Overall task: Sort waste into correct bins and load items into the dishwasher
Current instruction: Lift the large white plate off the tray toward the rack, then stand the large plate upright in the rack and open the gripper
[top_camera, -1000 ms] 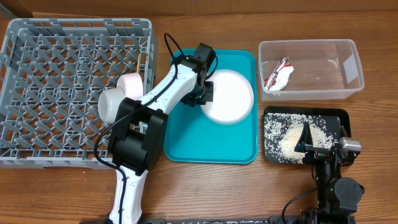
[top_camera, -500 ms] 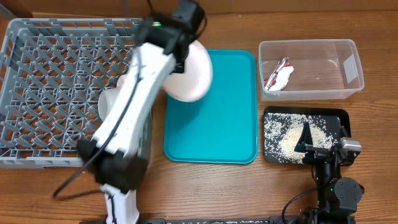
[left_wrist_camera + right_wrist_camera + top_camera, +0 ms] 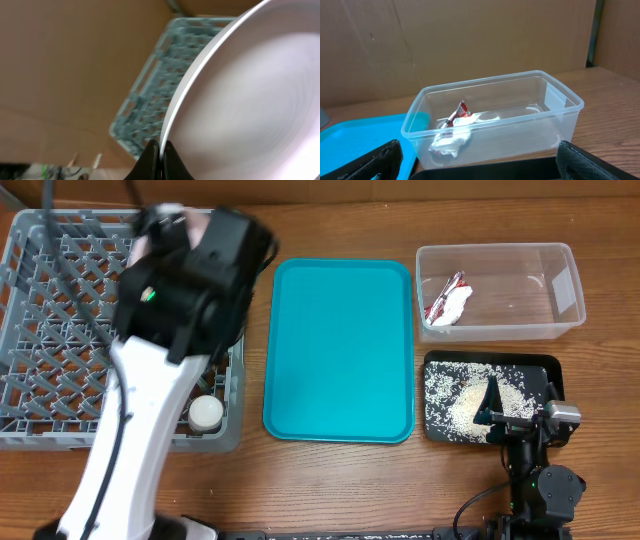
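Left tool pinches the plate by its rim above the rack, likely for slotting between pegs; right tool stands wide open, empty.

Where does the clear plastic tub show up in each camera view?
Overhead: the clear tub sits upper right, right of the teal tray.
Left wrist: not in it.
Right wrist: centre of the picture.
Shared landmark: the teal tray, left of the tub in overhead and right wrist.

Teal tray flat on wooden table; brown cardboard wall behind
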Motion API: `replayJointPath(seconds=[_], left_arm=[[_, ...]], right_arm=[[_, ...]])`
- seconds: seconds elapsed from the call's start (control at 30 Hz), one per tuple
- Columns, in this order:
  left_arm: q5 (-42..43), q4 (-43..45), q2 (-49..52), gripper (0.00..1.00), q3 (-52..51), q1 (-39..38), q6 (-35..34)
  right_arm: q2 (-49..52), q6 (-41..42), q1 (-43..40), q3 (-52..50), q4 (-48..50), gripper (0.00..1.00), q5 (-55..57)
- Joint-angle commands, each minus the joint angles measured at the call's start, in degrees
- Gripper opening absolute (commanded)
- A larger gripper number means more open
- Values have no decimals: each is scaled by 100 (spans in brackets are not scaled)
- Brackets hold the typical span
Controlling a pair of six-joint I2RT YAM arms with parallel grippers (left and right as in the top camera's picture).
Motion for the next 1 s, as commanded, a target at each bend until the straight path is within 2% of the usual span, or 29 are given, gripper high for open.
replayJointPath(seconds=[0.0,0.1,0.23,0.37,0.63,0.97], left_arm=[[-769,-9,-411,4,-809,476,-1019],[-1001,181,-321,4,-1482,852,-1493],[-1668,638,11,4,-2208,1178,-1484],[-2251,874,494,4,-2343,1386,-1480],[-2256,1475,1530,4,-2345,1873,-1368],[-2275,1650,2083,4,-2343,1884,-1373]], right_arm=[[-55,39,-20,-59,17,100,28],[-55,39,-20,-59,17,100,28],[-55,39,-20,-59,17,100,28],[-55,39,-20,-59,17,100,28],[-55,39,-20,-59,17,100,28],[-55,39,-20,-59,17,100,31]])
